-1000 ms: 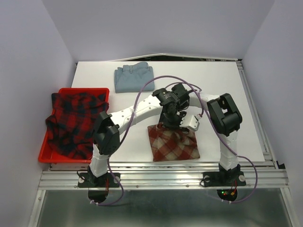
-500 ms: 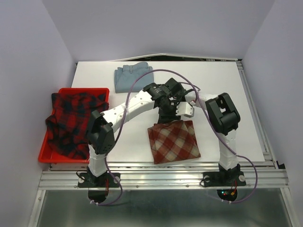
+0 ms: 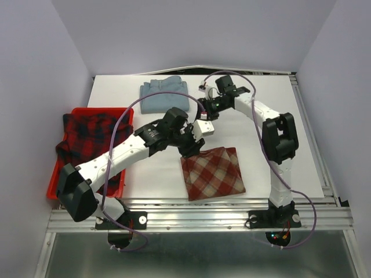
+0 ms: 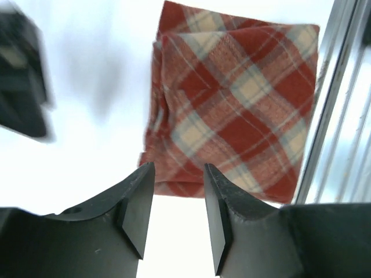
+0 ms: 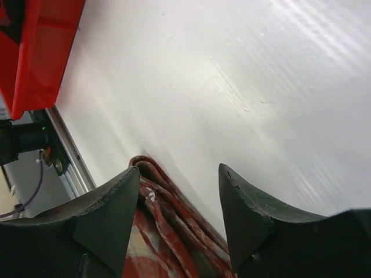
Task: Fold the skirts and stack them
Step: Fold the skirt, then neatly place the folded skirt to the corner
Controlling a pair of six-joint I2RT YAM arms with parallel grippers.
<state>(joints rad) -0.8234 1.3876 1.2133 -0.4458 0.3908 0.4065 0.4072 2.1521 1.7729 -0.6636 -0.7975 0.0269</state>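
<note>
The brick-red and cream check skirt [image 3: 213,172] lies folded in a square near the table's front edge; it also shows in the left wrist view [image 4: 232,98] and the right wrist view [image 5: 168,243]. My left gripper [image 3: 190,149] [image 4: 178,174] is open and empty, high above the skirt's far left corner. My right gripper [image 3: 200,132] [image 5: 178,174] is open and empty, close behind that same far edge. The light blue skirt [image 3: 164,94] lies at the back of the table. The red and navy plaid skirt [image 3: 87,150] lies bunched in the red tray [image 3: 101,111].
The red tray sits at the table's left edge and shows in the right wrist view [image 5: 35,52]. The metal rail [image 3: 203,208] runs along the front edge. A dark blurred shape [image 4: 23,87] sits left of my left fingers. Purple cables loop over both arms.
The check skirt was bunched under both grippers; now it lies flat and folded. Both grippers have pulled back to its far edge. The left arm has swung left, the right arm has reached farther back.
</note>
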